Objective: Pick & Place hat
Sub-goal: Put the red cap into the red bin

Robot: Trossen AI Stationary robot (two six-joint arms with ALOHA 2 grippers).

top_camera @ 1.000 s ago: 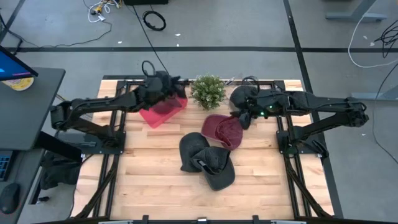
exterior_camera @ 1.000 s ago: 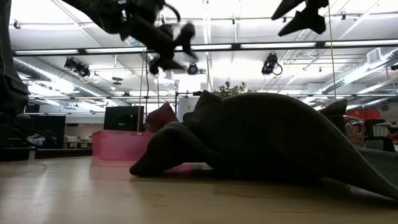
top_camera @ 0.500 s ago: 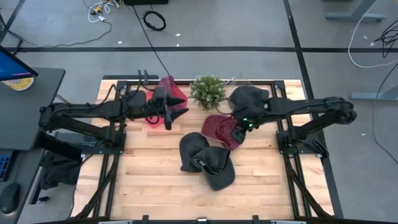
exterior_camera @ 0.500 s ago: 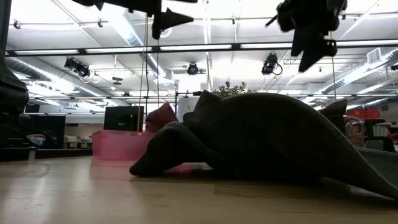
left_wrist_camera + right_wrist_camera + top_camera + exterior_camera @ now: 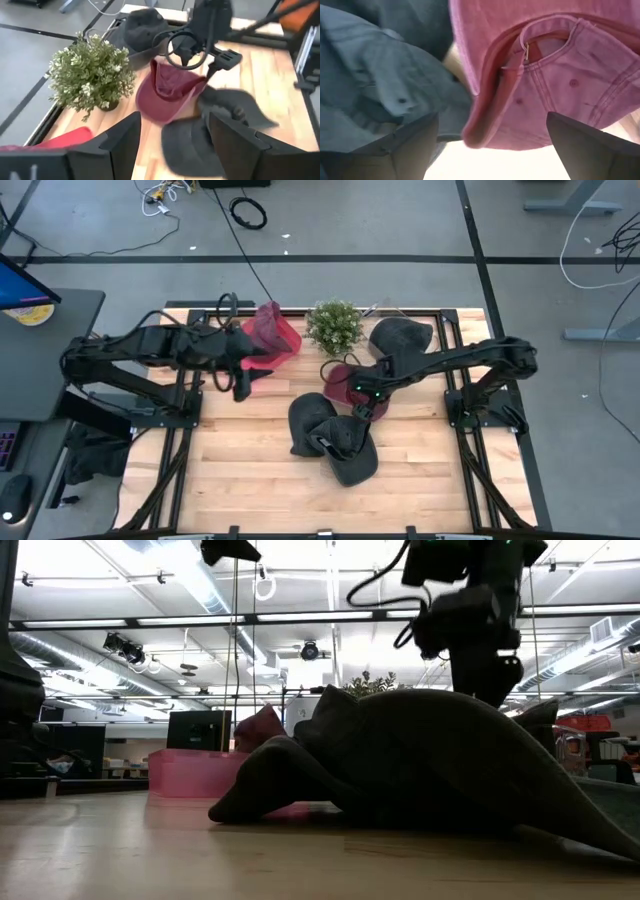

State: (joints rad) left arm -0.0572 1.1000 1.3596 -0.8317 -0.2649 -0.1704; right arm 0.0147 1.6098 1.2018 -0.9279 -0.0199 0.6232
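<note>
A maroon hat (image 5: 340,377) lies upside down on the table, its inside and back strap (image 5: 540,42) facing up. My right gripper (image 5: 362,398) hangs open just above its near rim, pointing down, with one finger on either side of the rim (image 5: 485,125); I see no touch. My left gripper (image 5: 243,375) stands open and empty at the table's left, beside the pink bin (image 5: 280,335), which holds something dark red. A pile of dark grey hats (image 5: 330,435) lies in front of the maroon hat.
A potted plant (image 5: 335,325) stands at the far edge between the bin and another dark hat (image 5: 400,335). The grey pile (image 5: 430,760) takes up the middle and right of the low view. Bare wood shows at the near left and near right.
My left gripper has drawn back from over the pink bin toward the table's left and near side and has risen, leaving the bin in view. My right gripper has come down and toward the near edge, tipping downward, from beside the far dark hat to just over the maroon hat.
</note>
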